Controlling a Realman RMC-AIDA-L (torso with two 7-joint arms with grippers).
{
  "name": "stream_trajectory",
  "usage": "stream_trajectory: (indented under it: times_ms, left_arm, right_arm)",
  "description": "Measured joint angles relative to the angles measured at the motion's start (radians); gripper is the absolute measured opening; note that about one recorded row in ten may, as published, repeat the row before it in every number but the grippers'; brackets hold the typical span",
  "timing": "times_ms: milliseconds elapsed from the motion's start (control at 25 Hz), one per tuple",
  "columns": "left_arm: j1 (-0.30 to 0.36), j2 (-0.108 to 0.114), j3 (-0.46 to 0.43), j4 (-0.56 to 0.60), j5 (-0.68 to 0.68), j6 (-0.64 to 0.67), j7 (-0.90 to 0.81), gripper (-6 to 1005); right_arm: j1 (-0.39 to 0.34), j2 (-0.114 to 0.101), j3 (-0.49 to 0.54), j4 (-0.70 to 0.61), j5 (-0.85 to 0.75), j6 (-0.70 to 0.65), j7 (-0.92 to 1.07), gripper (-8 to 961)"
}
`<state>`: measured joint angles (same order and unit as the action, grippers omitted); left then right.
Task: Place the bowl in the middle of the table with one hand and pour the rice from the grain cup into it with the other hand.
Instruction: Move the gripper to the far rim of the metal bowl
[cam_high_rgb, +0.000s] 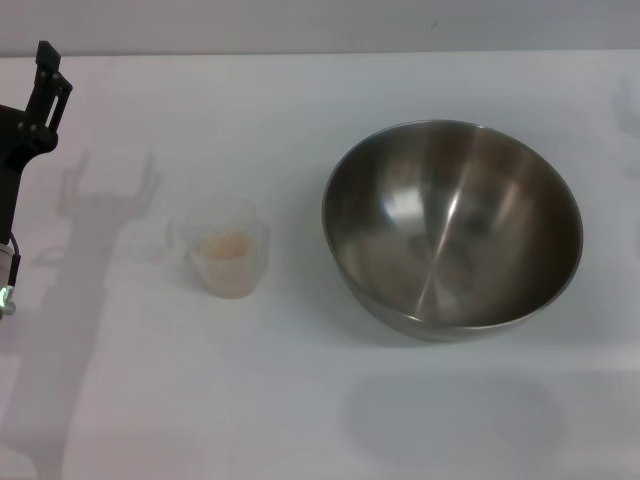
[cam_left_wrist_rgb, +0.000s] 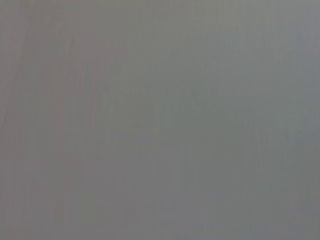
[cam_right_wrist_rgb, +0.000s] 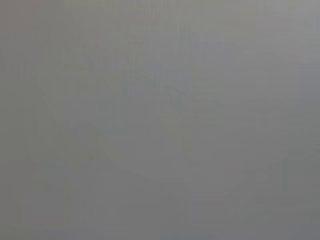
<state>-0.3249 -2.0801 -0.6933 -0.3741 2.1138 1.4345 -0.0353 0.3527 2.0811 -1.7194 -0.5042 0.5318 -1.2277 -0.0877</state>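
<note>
Bowl (cam_high_rgb: 452, 228) right of grain cup (cam_high_rgb: 228, 256); left end effector (cam_high_rgb: 45, 80) apart, grip unclear.

Plain white flat tabletop (cam_high_rgb: 330, 420), unpatterned, with faint grey shadows; large round stainless-steel bowl (cam_high_rgb: 452, 228), silver-grey with bright reflections; small clear frosted plastic cup (cam_high_rgb: 228, 257); pale beige rice grains (cam_high_rgb: 226, 247); black left gripper (cam_high_rgb: 47, 85).

Grain cup (cam_high_rgb: 228, 255) with rice (cam_high_rgb: 226, 245) left of bowl (cam_high_rgb: 452, 228), apart, on table (cam_high_rgb: 300, 400).
</note>
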Motion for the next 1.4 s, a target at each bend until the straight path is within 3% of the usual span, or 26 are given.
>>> stream_trajectory:
  times_ms: [200,320,520,720,880,1040,1400]
  left_arm:
    - [-0.004,0.001,0.0,0.0,0.0,0.003,0.0,838]
    - [-0.005,0.001,-0.001,0.002,-0.001,0.003,0.002,838]
    - [-0.007,0.002,-0.003,0.007,-0.003,0.003,0.001,837]
    - [-0.005,0.004,-0.004,0.005,0.0,0.005,0.001,837]
    - [-0.001,0.004,-0.007,0.005,0.001,0.01,-0.001,837]
    - [0.0,0.004,-0.007,0.007,0.001,0.02,-0.001,836]
    - [-0.005,0.005,-0.001,0.009,0.003,0.051,-0.002,836]
  right_arm:
    - [-0.129,-0.001,0.012,-0.392,-0.09,0.428,0.002,730]
    - [-0.191,0.002,0.019,-0.628,-0.131,0.75,0.003,729]
    - [-0.216,0.001,0.072,-0.969,-0.138,1.363,-0.006,729]
    - [-0.134,-0.005,0.204,-1.267,-0.14,2.044,-0.051,730]
    - [0.012,-0.007,0.357,-1.322,-0.137,2.5,-0.115,723]
    - [0.101,-0.007,0.448,-1.264,-0.138,2.702,-0.235,716]
    - [0.139,-0.007,0.472,-1.093,-0.134,2.749,-0.375,701]
